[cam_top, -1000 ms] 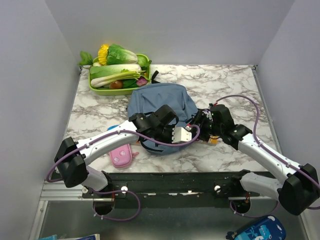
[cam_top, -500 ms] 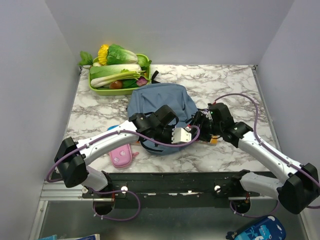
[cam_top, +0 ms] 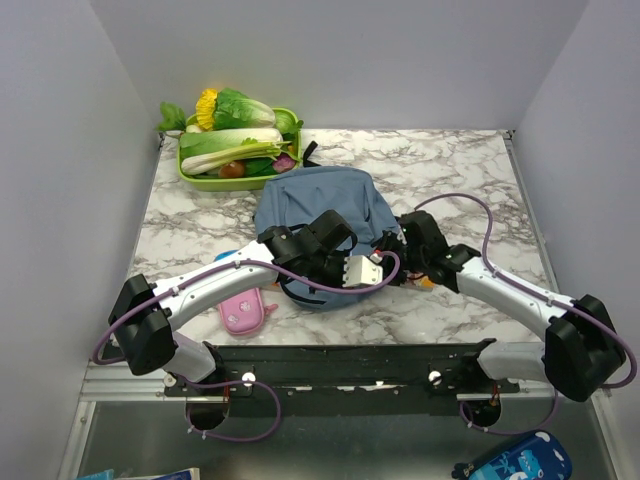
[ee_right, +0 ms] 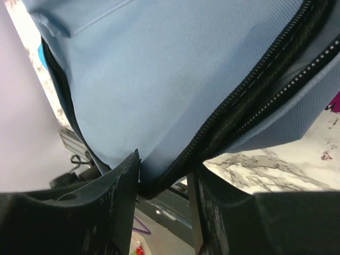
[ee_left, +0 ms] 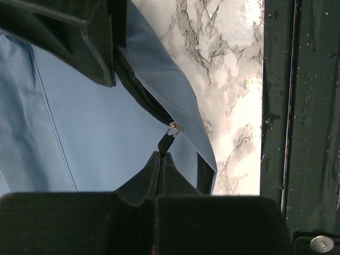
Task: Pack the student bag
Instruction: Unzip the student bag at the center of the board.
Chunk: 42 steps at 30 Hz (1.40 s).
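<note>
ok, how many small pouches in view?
2: a pink pencil case on the table, near left; a dark-blue printed pouch below the table edge, near right. More may be hidden.

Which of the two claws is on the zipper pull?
The left claw, shut on the black zipper pull of the bag. The right claw has the bag's zipper edge between its jaws instead.

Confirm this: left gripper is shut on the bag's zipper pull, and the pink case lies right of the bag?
One slip: the pink case lies left of the bag, not right, as the top view shows. The left gripper is indeed shut on the zipper pull.
</note>
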Each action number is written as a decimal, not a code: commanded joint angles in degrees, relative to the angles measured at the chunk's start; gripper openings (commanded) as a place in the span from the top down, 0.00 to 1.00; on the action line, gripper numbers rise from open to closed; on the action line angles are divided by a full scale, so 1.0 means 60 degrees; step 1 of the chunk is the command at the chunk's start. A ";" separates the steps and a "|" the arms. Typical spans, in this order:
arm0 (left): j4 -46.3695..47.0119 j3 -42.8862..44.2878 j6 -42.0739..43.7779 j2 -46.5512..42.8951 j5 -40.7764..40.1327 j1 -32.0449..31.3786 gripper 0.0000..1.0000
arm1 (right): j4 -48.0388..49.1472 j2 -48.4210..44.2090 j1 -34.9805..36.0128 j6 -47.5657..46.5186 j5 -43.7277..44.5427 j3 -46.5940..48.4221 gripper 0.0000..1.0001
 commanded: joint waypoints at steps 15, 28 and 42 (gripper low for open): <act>-0.1015 -0.0969 -0.0091 -0.1486 -0.0646 0.0501 1.00 | -0.1299 -0.0605 -0.0393 -0.1768 0.3258 0.0432 0.96; 0.0547 -0.3269 0.0187 -0.2456 -0.3340 0.3928 1.00 | -0.1080 -0.0839 -0.0393 -0.2281 0.3655 -0.0360 0.96; 0.0070 -0.1221 -0.0121 -0.1474 -0.0680 0.4855 0.45 | -0.0275 -0.1309 -0.0378 -0.2413 0.2908 -0.0799 0.69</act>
